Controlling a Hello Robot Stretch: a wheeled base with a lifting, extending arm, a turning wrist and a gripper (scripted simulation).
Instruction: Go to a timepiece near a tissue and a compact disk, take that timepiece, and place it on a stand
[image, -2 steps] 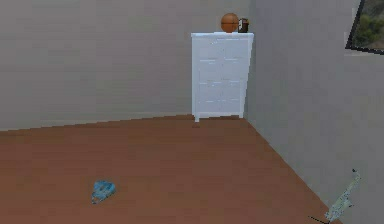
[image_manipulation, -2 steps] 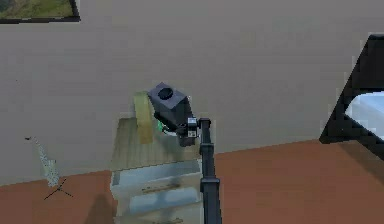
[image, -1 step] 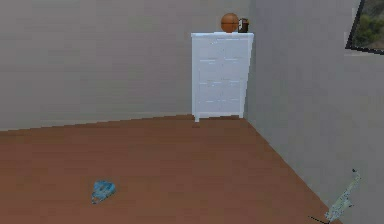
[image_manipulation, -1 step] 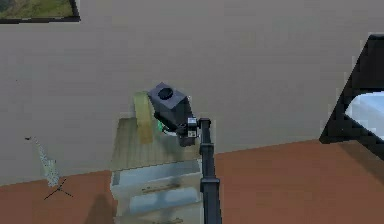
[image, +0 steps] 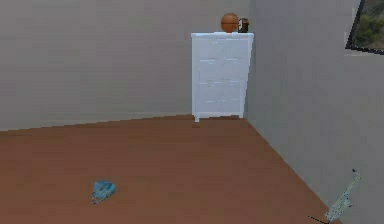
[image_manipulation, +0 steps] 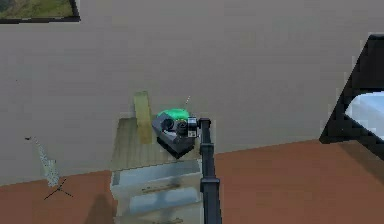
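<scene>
In the arm side view the dark arm (image_manipulation: 209, 170) rises from the bottom edge to a small pale-topped stand with drawers (image_manipulation: 130, 150) against the wall. My gripper (image_manipulation: 178, 129) is at the arm's far end, above the stand's top. Right by it lie a dark round-faced thing (image_manipulation: 172, 143) and a bright green blob (image_manipulation: 175, 114). I cannot tell whether the gripper holds anything. A tall yellowish box (image_manipulation: 145, 116) stands upright on the stand, left of the gripper.
A white chest of drawers (image: 222, 75) stands in the far corner, with an orange ball (image: 230, 22) and a dark thing (image: 245, 24) on top. A blue scrap (image: 103, 188) lies on the wooden floor. A saxophone on a thin tripod stands left of the stand, a dark bed (image_manipulation: 365, 112) to its right.
</scene>
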